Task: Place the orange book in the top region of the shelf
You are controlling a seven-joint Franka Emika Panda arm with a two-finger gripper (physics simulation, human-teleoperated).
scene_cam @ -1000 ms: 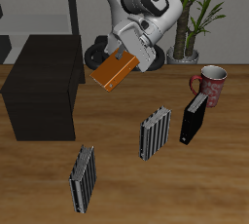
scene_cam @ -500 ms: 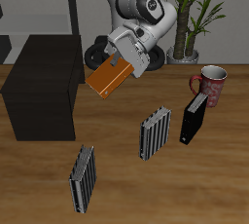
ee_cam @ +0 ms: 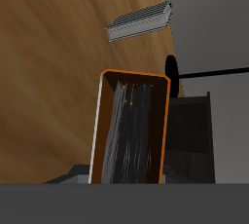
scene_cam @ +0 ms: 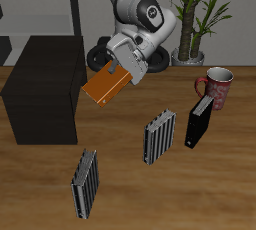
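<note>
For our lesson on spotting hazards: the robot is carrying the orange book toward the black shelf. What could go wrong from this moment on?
1. The claw grips the orange book only at one end, and it hangs tilted; it might slip or swing loose.
2. The book's low end sits below the shelf top; moving across without lifting could knock it against the edge.

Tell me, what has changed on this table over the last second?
The gripper, still shut on the orange book, has carried it through the air toward the shelf and a little lower; it is not yet over the flat top. The two grey striped books, the black book and the mug have not moved.
</note>
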